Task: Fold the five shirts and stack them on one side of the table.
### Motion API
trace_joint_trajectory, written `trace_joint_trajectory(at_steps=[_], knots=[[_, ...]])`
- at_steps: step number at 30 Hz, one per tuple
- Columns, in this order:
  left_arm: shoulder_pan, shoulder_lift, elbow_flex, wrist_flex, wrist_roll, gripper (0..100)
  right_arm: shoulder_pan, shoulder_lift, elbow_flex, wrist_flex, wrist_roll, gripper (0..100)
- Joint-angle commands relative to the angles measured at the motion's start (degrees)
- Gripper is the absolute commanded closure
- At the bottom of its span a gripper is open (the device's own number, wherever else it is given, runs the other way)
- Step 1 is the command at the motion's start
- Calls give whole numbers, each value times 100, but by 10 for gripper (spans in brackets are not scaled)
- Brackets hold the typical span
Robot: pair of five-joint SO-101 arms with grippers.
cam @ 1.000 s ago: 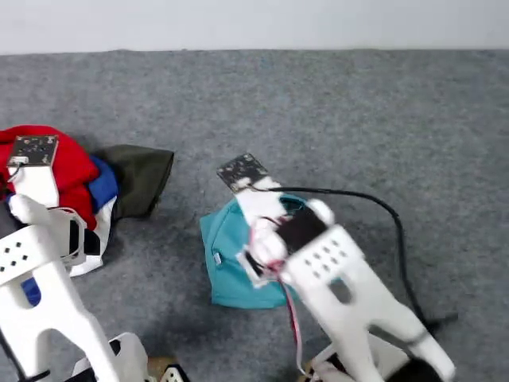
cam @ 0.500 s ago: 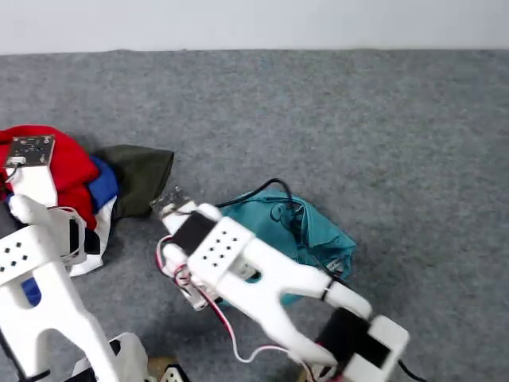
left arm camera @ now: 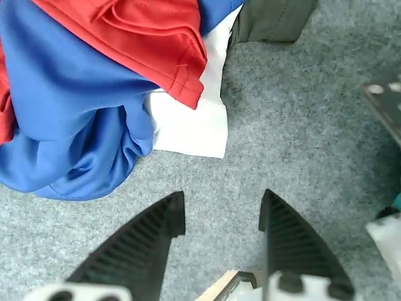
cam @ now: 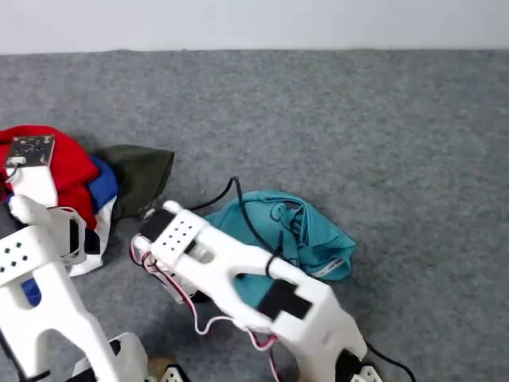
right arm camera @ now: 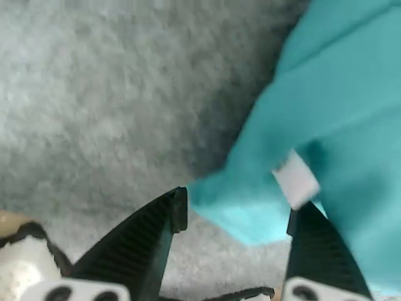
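listing from the jaws outward, operator.

item 1: your right gripper [right arm camera: 241,210]. jaws spread, nothing clamped. a corner of the teal shirt [right arm camera: 338,119] lies between the fingers [right arm camera: 156,232], with its white label [right arm camera: 294,179] close to one of them. past that corner is bare grey table [right arm camera: 94,81].

item 2: right arm [cam: 231,267]. from above it lies across the near-left part of the teal shirt and covers its own gripper, so you cannot check there whether a finger touches cloth. a black cable [cam: 250,219] crosses the shirt.

item 3: your left gripper [left arm camera: 220,210]. jaws apart and empty, over bare table just beside the pile.

item 4: pile at the left of the table. red shirt [left arm camera: 138,31] on top, blue shirt [left arm camera: 69,119] and white shirt [left arm camera: 191,122] under it, olive shirt [left arm camera: 276,15] on the side toward the teal shirt, close to the right arm's wrist. the left arm [cam: 32,263] hides part of the pile, and the picture's edge cuts off the rest.

item 5: room. you have wide open table behind and to the right of the teal shirt, up to the white wall [cam: 254,24]. the gap between pile and teal shirt is narrow.
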Motion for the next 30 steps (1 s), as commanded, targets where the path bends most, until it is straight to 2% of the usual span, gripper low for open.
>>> trace_joint_trajectory(at_steps=[1, 7, 12, 15, 19, 30], knots=[[-35, -185, -13, 44, 53, 794, -57, 365, -642, 57, -44, 742], [-35, -185, -31, 44, 53, 794, 22, 813, -870, 286, 167, 771], [-35, -185, -31, 44, 53, 794, 198, 796, -870, 453, 835, 989], [-35, -185, -40, 44, 53, 794, 347, 796, -870, 813, 914, 966], [-26, -185, -57, 53, 53, 794, 558, 558, -862, 963, 941, 988], [0, -193, -75, 62, 26, 794, 936, -1596, -818, 971, 958, 990]])
